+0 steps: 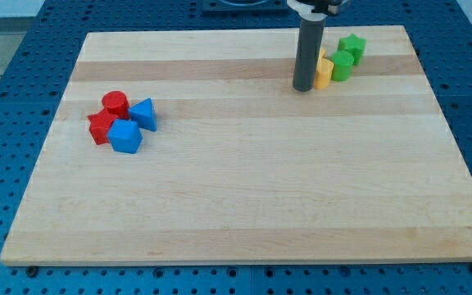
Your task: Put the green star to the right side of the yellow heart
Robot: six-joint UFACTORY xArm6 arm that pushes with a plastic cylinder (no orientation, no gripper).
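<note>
The green star point(352, 46) lies near the view's top right of the wooden board point(244, 197). A green cylinder point(342, 65) sits just below and left of it, touching. A yellow block point(324, 72), likely the heart, lies left of the cylinder, with another yellow piece point(324, 53) partly hidden behind my rod. My tip point(304, 88) rests on the board just left of the yellow blocks, touching or nearly touching them.
At the view's left lies a cluster: a red cylinder point(115, 103), a red star-like block point(102, 127), a blue triangle-like block point(144, 114) and a blue block point(125, 136). Blue perforated table surrounds the board.
</note>
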